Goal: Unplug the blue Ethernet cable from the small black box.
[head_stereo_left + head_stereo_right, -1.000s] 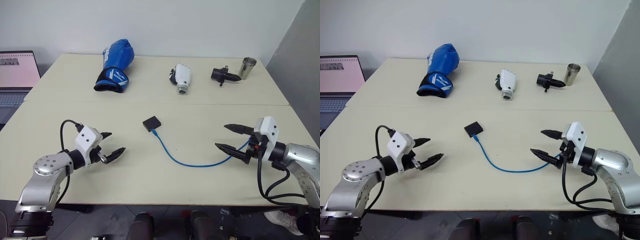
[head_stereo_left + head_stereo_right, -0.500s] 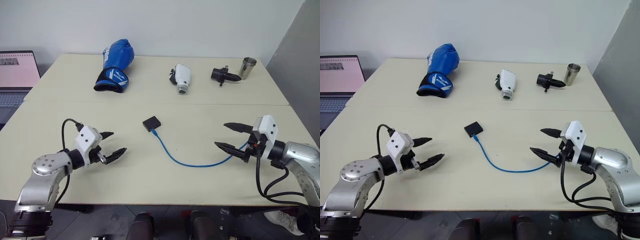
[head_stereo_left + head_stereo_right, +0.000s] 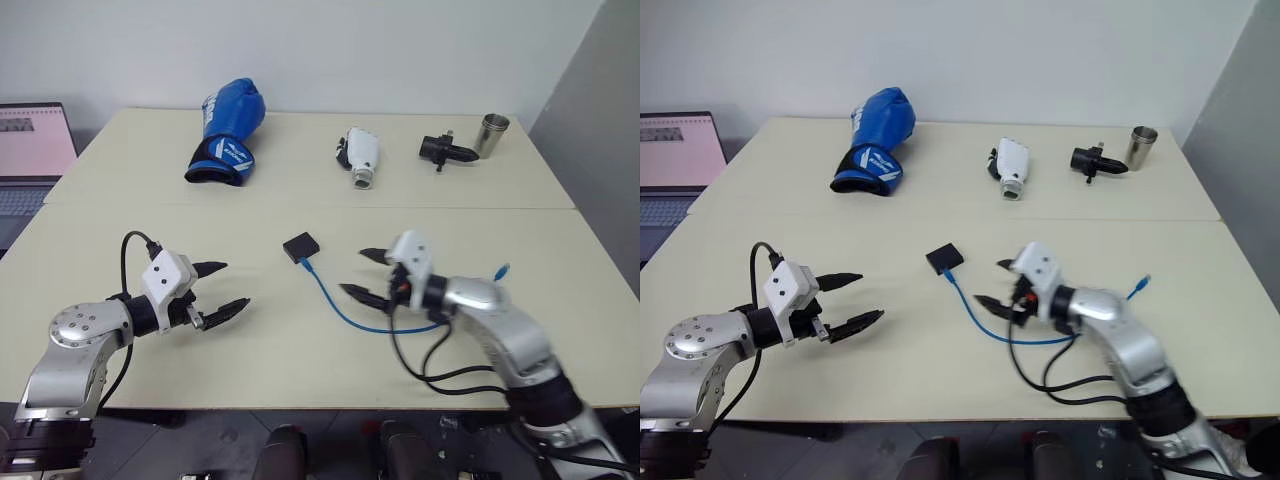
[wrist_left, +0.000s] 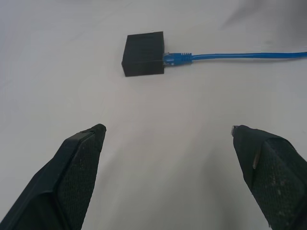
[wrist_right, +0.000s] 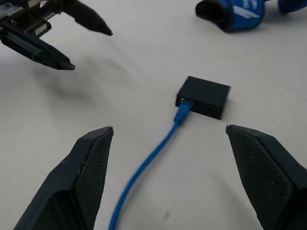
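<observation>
right gripper (image 3: 365, 274): jaws wide apart, holding nothing, hovering over the middle of the cable just beside the box end
left gripper (image 3: 222, 289): jaws spread, empty, hanging over bare table well apart from the box, aimed toward it
cable (image 3: 335, 308): thin blue cord, one end plugged into the near edge of the box, then curving across the table under the right arm; its free plug lies past that arm near the table's right side
box (image 3: 302, 246): small flat black square, flat on the table (image 3: 250, 350) near the centre, between the two grippers
step: reaching in; nothing is gripped yet and the plug sits in its port
next move: likely one gripper must pin the box while the other closes on the cord right at the plug and pulls straight away from the port; the box looks light and could slide along if not held
around: a blue boxing glove (image 3: 226, 133), a white gadget (image 3: 361, 156), a black gadget with a pointed tip (image 3: 444, 151) and a metal cup (image 3: 491, 134) line the far side; a laptop (image 3: 35, 140) sits off the left edge
in the way: nothing lies between either gripper and the box; the far things are well clear
</observation>
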